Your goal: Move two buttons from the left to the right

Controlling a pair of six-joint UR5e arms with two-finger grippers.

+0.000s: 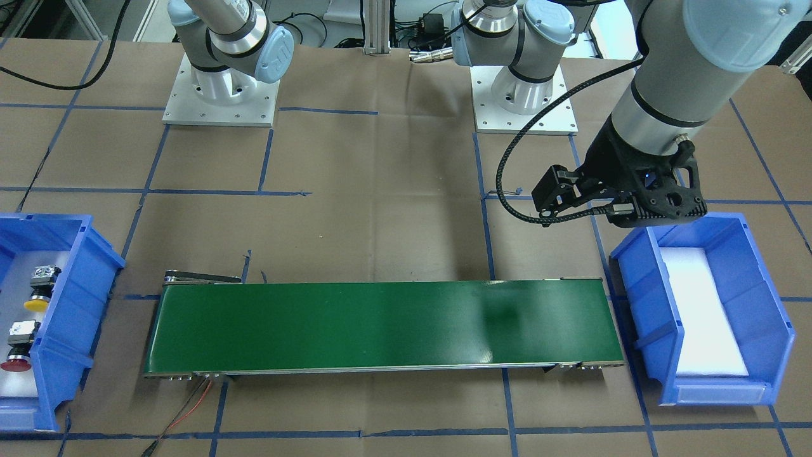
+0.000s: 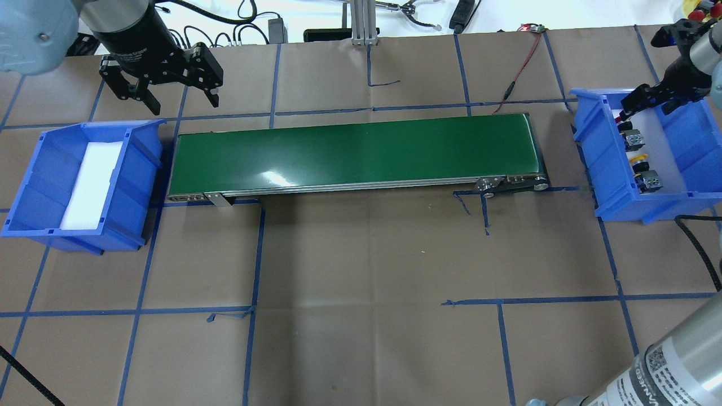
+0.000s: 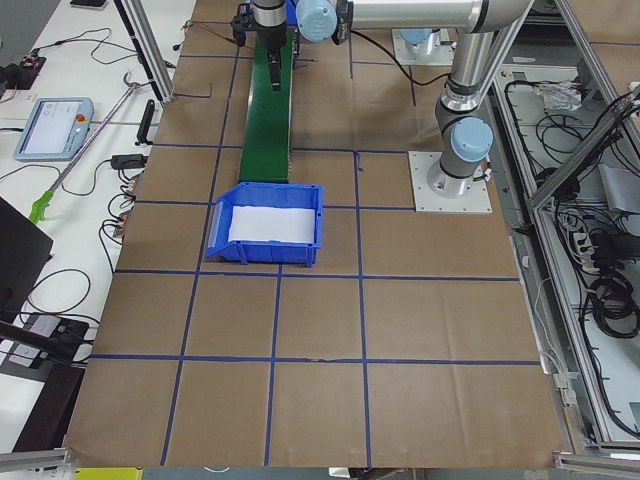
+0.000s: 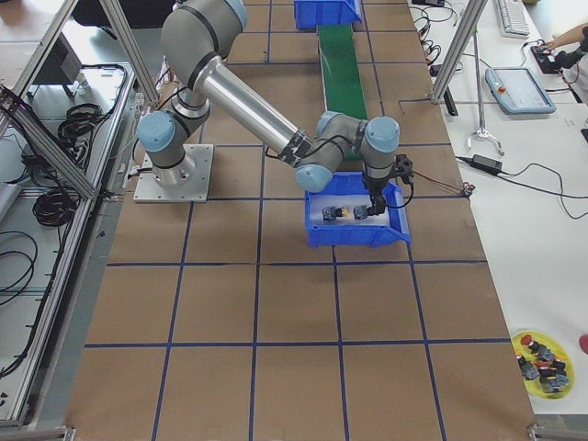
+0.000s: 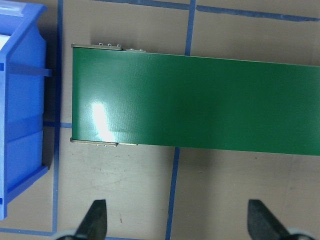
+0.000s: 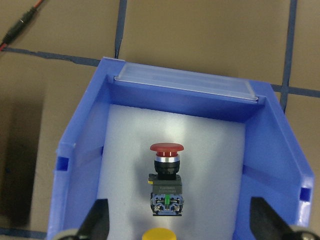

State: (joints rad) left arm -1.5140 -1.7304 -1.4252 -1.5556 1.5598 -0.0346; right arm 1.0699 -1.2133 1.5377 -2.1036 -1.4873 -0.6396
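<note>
A green conveyor belt (image 2: 355, 152) is laid along the middle of the paper-covered table (image 2: 366, 270), and a blue bin is set off each of its ends. The two buttons are found in the bin (image 2: 696, 141) off the belt's end on the robot's right, lying on a white foam pad. The red-capped button (image 6: 166, 175) is placed on its side with its cap turned toward the bin's labelled end wall, which is the end farther from the robot. The yellow-capped button (image 1: 39, 295) is laid just behind it in line, with only a small gap between them. The right gripper (image 6: 180, 220) is held over this bin, above the buttons. Its fingers are spread wide and nothing is gripped; the rear block of the red-capped button is seen between the fingertips but is not touched. The other bin (image 2: 34, 169), off the belt's opposite end, is lined with a foam pad (image 2: 90, 180) on which nothing is seen. The left gripper (image 2: 183, 102) is held above that end of the belt. Its jaws are likewise opened wide and nothing is carried.
</note>
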